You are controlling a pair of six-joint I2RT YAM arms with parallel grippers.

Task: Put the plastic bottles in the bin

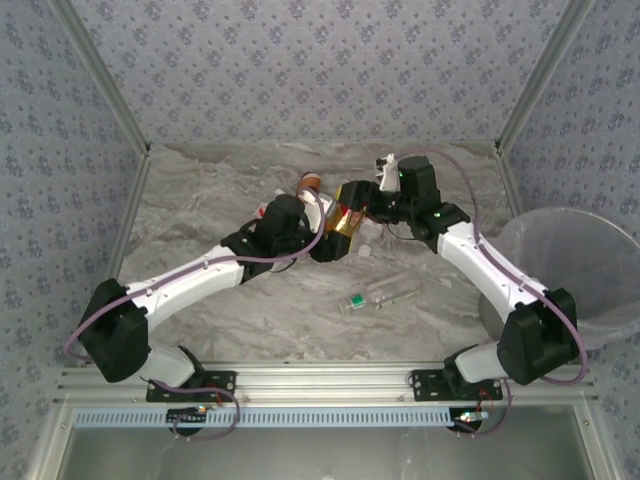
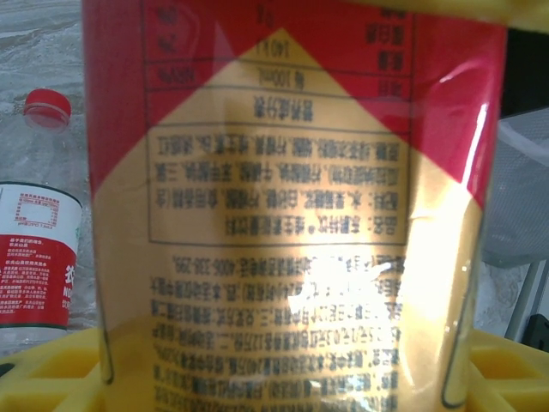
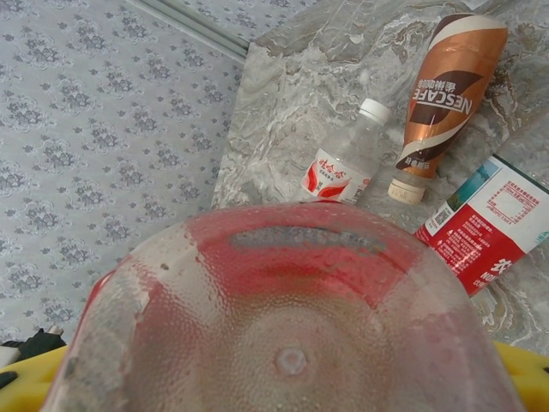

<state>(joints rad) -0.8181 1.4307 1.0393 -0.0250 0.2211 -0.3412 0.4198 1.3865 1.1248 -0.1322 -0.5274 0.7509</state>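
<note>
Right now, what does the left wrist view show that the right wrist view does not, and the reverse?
Left wrist view: the printed side of a red and gold labelled plastic bottle, seen close up, and beside it a clear plastic bottle with a red cap.
Right wrist view: a brown Nescafe bottle lying on the marble-patterned table, a small clear bottle with a white cap, and the patterned wall.
Both: one bottle close to the lens between yellow fingers, probably the same bottle.

Overhead camera looks down on table [image 1: 250, 320]; each wrist camera hugs a bottle [image 2: 292, 215].
</note>
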